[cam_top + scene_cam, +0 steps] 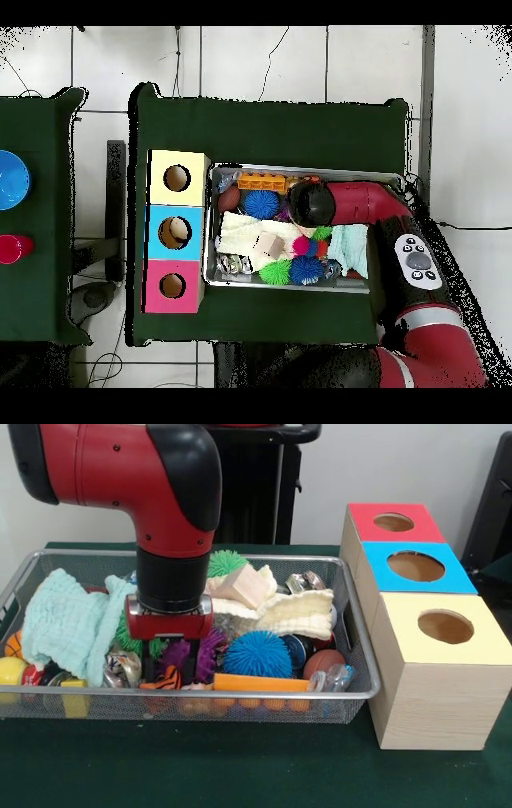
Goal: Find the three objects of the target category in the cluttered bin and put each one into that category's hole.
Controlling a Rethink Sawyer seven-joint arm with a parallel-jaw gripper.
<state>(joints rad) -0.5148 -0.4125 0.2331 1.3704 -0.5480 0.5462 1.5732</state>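
The wire mesh bin (240, 694) lies on the green table, full of toys and cloths; it also shows in the overhead view (290, 168). My gripper (170, 654) is lowered into the bin's front middle, its tips buried among the toys. An orange toy with black tiger stripes (166, 680) lies just below and in front of it, against the bin's near wall. No pale yellow duck shows. The red-topped box's hole (393, 522) is at the far end of the box row, right of the bin, and also shows in the overhead view (172, 286). The arm (311, 204) hides the gripper in the overhead view.
A blue spiky ball (257, 654), purple spiky ball (210, 652), orange bar (260, 682) and brown ball (322, 662) crowd the gripper's right. A mint cloth (68, 624) lies left, a cream cloth (288, 616) and wooden block (244, 586) behind. Blue-topped (416, 566) and yellow-topped (445, 626) boxes stand nearer.
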